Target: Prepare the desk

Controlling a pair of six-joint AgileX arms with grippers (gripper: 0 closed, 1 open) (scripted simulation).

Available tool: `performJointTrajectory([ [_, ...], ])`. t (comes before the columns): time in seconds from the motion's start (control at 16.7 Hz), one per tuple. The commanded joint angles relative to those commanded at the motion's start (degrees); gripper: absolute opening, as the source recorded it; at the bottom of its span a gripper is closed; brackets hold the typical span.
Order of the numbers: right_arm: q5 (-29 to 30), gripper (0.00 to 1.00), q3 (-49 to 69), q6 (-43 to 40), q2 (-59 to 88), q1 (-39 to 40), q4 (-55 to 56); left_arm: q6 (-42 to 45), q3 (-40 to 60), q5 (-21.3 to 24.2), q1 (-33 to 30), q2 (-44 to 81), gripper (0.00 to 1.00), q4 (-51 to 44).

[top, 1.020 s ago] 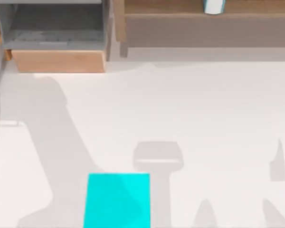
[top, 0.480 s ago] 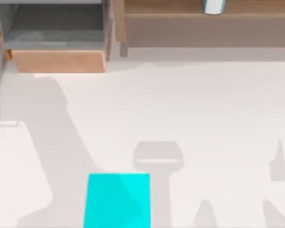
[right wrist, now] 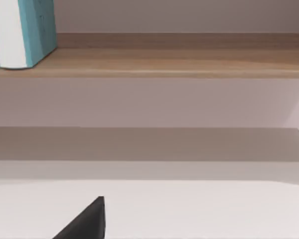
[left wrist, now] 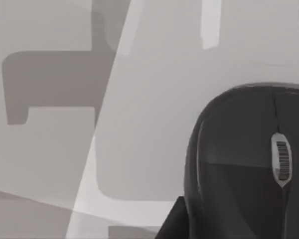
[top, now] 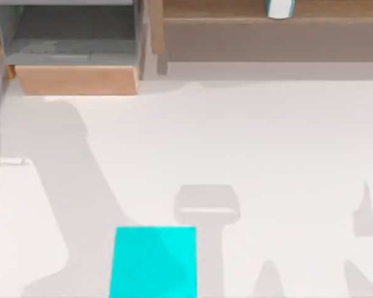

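The desk (top: 248, 143) is a broad white tabletop crossed by grey shadows of the arms. In the left wrist view a black computer mouse (left wrist: 249, 164) with a ribbed scroll wheel is held in my left gripper above the desk (left wrist: 139, 99), very close to the camera. A dark wedge (left wrist: 174, 221) against the mouse's side may belong to my left gripper. In the right wrist view a black tip of my right gripper (right wrist: 84, 221) pokes in low over the desk (right wrist: 189, 209), facing the shelf.
A cyan pad (top: 153, 261) lies at the front, left of centre. A tan wooden box unit (top: 74, 77) stands at the back left. A long wooden shelf (top: 267, 15) runs along the back right, with a teal and white book (right wrist: 22, 32) upright on it.
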Motion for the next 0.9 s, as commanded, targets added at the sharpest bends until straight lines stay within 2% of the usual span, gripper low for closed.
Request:
performJointTrajectory([
  [0.3,0.0,1.0,0.0,0.0,0.0,0.0,0.0,-0.3,0.2,-0.2,0.3,-1.4,0.0,0.0],
  [0.54,0.0,1.0,0.0,0.0,0.0,0.0,0.0,-2.2,-2.4,-1.0,-0.1,-8.3,0.0,0.7],
  [0.9,0.0,1.0,0.0,0.0,0.0,0.0,0.0,-7.2,-13.4,-2.2,-7.2,-22.3,0.0,4.7],
])
